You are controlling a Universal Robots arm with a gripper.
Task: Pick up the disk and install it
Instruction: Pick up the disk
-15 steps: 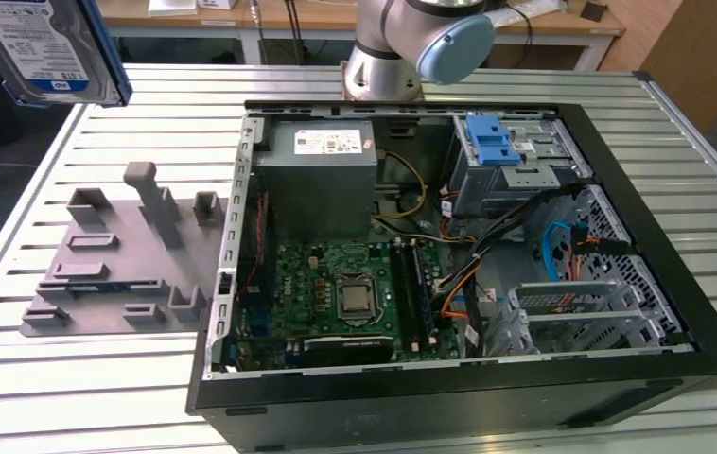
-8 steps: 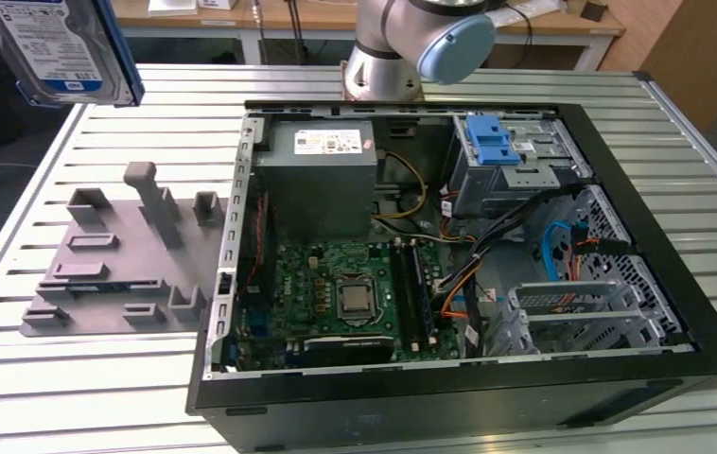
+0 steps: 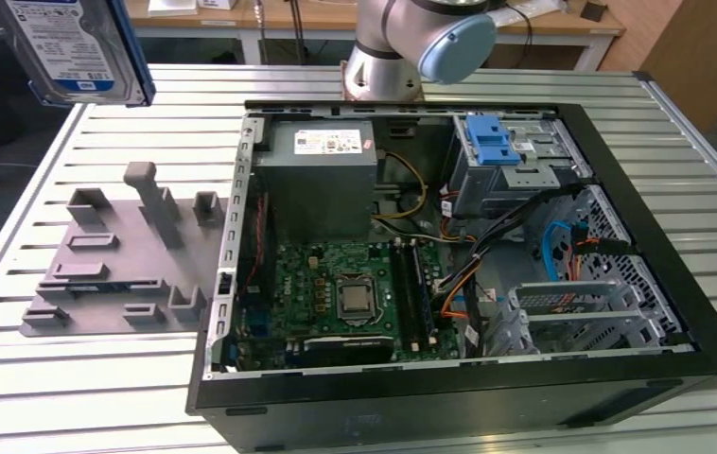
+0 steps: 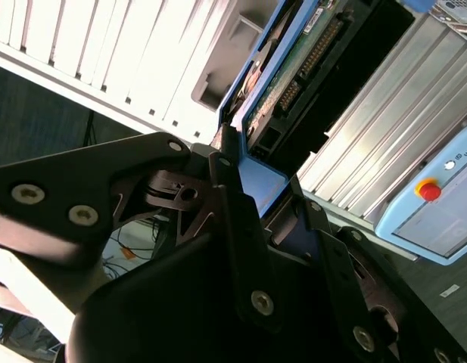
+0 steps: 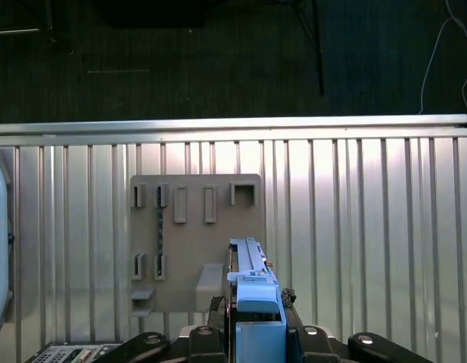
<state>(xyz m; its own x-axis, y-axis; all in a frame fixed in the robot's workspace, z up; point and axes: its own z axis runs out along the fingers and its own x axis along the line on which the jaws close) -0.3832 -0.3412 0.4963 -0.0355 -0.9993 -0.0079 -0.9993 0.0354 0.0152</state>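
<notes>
I'm looking at the slatted metal table (image 3: 81,378) carrying the open computer case (image 3: 460,402), green circuit board (image 3: 333,288) next to the grey power box (image 3: 321,184), blue latch (image 3: 494,147) on the drive cage, and a grey holder plate (image 3: 119,274) just beside the case on the exterior view's left.

Top of the disk (image 3: 75,47) and of the arm (image 3: 396,57) beyond the exterior view's upper edge.
</notes>
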